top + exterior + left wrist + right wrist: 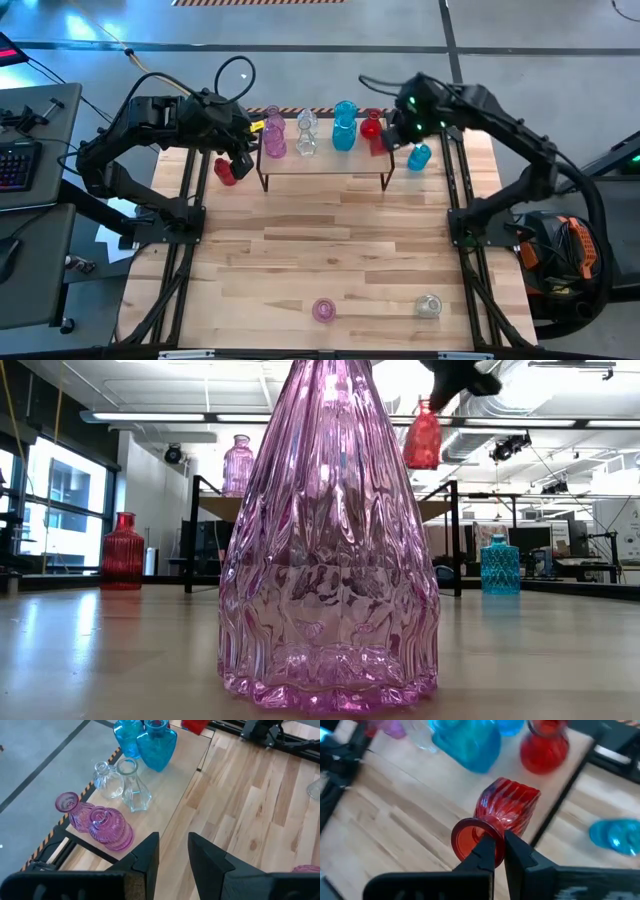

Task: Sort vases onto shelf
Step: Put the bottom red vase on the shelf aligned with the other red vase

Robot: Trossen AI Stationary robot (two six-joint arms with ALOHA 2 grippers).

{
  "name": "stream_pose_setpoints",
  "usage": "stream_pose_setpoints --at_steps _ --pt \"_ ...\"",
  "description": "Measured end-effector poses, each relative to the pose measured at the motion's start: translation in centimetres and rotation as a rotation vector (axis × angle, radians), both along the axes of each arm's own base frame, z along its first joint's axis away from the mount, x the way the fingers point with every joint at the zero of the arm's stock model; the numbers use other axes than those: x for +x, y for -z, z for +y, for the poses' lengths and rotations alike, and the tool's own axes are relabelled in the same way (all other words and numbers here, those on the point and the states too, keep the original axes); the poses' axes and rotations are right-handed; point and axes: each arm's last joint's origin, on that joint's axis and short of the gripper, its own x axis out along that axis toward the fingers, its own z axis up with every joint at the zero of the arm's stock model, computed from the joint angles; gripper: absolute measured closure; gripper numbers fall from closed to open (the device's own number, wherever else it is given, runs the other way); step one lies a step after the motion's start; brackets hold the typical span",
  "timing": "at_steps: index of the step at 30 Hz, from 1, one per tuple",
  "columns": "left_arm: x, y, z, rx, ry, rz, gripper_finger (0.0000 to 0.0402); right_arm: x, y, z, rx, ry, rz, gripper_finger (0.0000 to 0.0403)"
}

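Above the right end of the shelf (325,165), the right gripper (499,851) pinches the rim of a red vase (507,807), whose long axis lies tilted away from the fingers, base toward the board, where another red one (544,749) already stands by the right-hand edge. At the shelf's left end the left gripper (173,852) hovers with a narrow gap and nothing between its fingers. From above, the carried vase is mostly lost under the arm, so I cannot tell whether its base touches the board.
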Motion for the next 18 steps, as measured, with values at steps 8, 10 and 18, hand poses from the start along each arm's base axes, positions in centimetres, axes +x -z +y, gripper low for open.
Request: stream_pose_setpoints --at_steps 8,10,18 --pt "-0.1 0.1 0.0 -0.001 0.0 0.009 0.0307 2.1 1.2 -2.9 0.091 -0.103 0.019 0.0403" --pt "-0.1 0.1 0.0 -0.001 0.001 0.009 0.0307 2.2 1.7 -3.1 0.098 -0.106 0.067 0.0403" --pt "-0.1 0.1 0.0 0.005 0.008 0.012 0.0307 2.6 2.8 -4.5 0.123 -0.094 0.1 0.0403"
